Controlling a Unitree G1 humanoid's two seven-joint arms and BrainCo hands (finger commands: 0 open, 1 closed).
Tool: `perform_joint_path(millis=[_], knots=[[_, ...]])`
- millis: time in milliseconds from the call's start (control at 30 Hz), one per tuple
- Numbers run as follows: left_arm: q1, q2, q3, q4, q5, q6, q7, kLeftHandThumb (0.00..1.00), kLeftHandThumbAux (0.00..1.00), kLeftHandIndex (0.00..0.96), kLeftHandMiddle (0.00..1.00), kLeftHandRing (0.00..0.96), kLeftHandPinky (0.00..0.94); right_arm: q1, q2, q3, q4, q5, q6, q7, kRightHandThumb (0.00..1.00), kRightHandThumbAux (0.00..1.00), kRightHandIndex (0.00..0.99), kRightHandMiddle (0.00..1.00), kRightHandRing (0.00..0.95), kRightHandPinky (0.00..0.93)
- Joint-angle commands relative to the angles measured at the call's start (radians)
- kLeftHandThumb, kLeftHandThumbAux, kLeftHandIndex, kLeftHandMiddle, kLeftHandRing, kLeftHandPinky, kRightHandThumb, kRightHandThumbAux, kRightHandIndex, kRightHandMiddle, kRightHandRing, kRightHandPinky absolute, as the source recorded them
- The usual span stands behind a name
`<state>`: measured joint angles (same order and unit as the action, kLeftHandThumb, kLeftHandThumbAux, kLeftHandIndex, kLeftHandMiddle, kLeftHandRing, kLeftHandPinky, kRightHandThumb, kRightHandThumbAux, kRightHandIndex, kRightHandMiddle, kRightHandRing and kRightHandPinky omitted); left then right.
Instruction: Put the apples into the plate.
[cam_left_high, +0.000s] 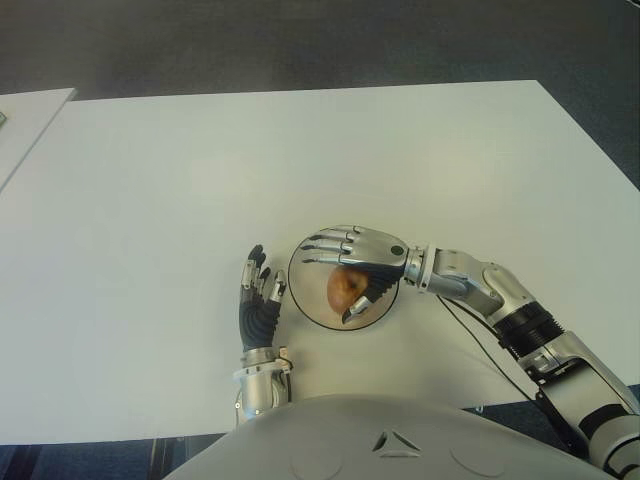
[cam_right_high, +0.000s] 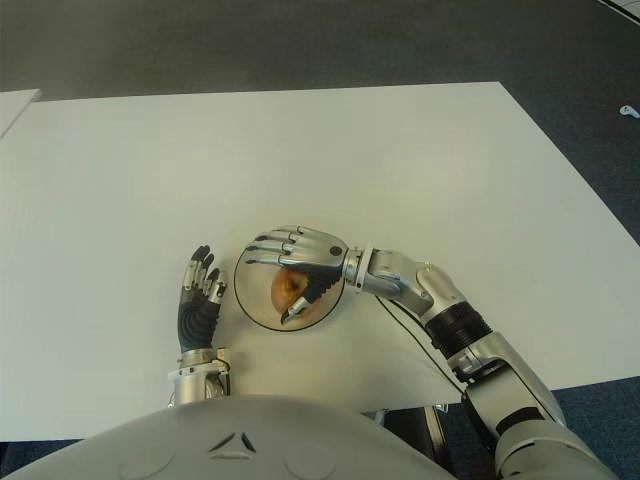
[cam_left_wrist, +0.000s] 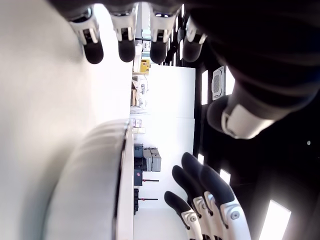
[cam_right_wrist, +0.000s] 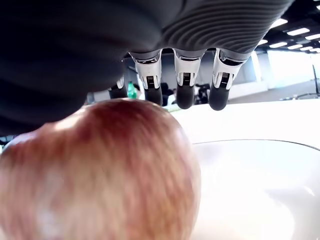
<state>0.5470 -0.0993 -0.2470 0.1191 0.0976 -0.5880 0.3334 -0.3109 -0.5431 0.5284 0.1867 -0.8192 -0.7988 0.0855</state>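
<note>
A red-yellow apple (cam_left_high: 345, 288) lies in the small round plate (cam_left_high: 296, 290) near the table's front edge. My right hand (cam_left_high: 330, 275) hovers just over it, its fingers (cam_right_wrist: 185, 80) stretched straight across the plate and the thumb beside the apple's near side, not curled round it. The right wrist view shows the apple (cam_right_wrist: 100, 170) close under the palm, with the plate's white floor (cam_right_wrist: 250, 185) beside it. My left hand (cam_left_high: 258, 290) shows flat with straight fingers just left of the plate.
The white table (cam_left_high: 150, 200) stretches wide to the left and far side. A second white table's corner (cam_left_high: 20, 120) shows at the far left. A thin cable (cam_left_high: 480, 350) runs under my right forearm. Dark floor lies beyond the far edge.
</note>
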Motion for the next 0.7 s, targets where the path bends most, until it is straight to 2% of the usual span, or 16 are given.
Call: perform_joint_path(millis=[33, 133, 233, 333, 433, 533, 633, 700], knots=[[0.008, -0.073, -0.011, 0.023, -0.002, 0.044, 0.012, 0.041, 0.564, 0.000, 0.000, 0.000, 0.000, -0.023, 0.002, -0.020, 0.017, 0.015, 0.014, 0.007, 0.086, 0.291, 0.000, 0.000, 0.000, 0.000], [0.010, -0.074, -0.012, 0.021, 0.002, 0.043, 0.015, 0.049, 0.549, 0.000, 0.000, 0.000, 0.000, -0.035, 0.003, -0.030, 0.030, 0.039, 0.016, 0.021, 0.082, 0.295, 0.000, 0.000, 0.000, 0.000], [0.008, -0.073, -0.013, 0.024, 0.006, 0.035, 0.016, 0.051, 0.529, 0.000, 0.000, 0.000, 0.000, -0.056, 0.007, -0.042, 0.066, 0.116, 0.033, 0.077, 0.080, 0.297, 0.000, 0.000, 0.000, 0.000], [0.011, -0.073, -0.013, 0.024, 0.008, 0.031, 0.017, 0.050, 0.508, 0.000, 0.000, 0.000, 0.002, -0.063, 0.016, -0.073, 0.112, 0.246, 0.087, 0.160, 0.087, 0.286, 0.000, 0.000, 0.000, 0.000], [0.016, -0.074, -0.013, 0.022, 0.010, 0.029, 0.020, 0.048, 0.505, 0.000, 0.000, 0.000, 0.008, -0.073, 0.022, -0.106, 0.164, 0.318, 0.106, 0.181, 0.096, 0.275, 0.000, 0.000, 0.000, 0.000], [0.018, -0.075, -0.012, 0.023, 0.013, 0.016, 0.024, 0.049, 0.511, 0.000, 0.000, 0.000, 0.010, -0.075, 0.040, -0.151, 0.207, 0.437, 0.141, 0.225, 0.107, 0.270, 0.000, 0.000, 0.000, 0.000], [0.022, -0.072, -0.012, 0.026, 0.014, -0.004, 0.026, 0.051, 0.519, 0.000, 0.000, 0.000, 0.008, -0.043, 0.068, -0.194, 0.199, 0.550, 0.201, 0.264, 0.113, 0.267, 0.000, 0.000, 0.000, 0.000], [0.014, -0.067, -0.006, 0.037, 0.014, -0.022, 0.027, 0.049, 0.525, 0.000, 0.000, 0.000, 0.007, -0.005, 0.085, -0.244, 0.210, 0.657, 0.247, 0.293, 0.114, 0.260, 0.000, 0.000, 0.000, 0.002]])
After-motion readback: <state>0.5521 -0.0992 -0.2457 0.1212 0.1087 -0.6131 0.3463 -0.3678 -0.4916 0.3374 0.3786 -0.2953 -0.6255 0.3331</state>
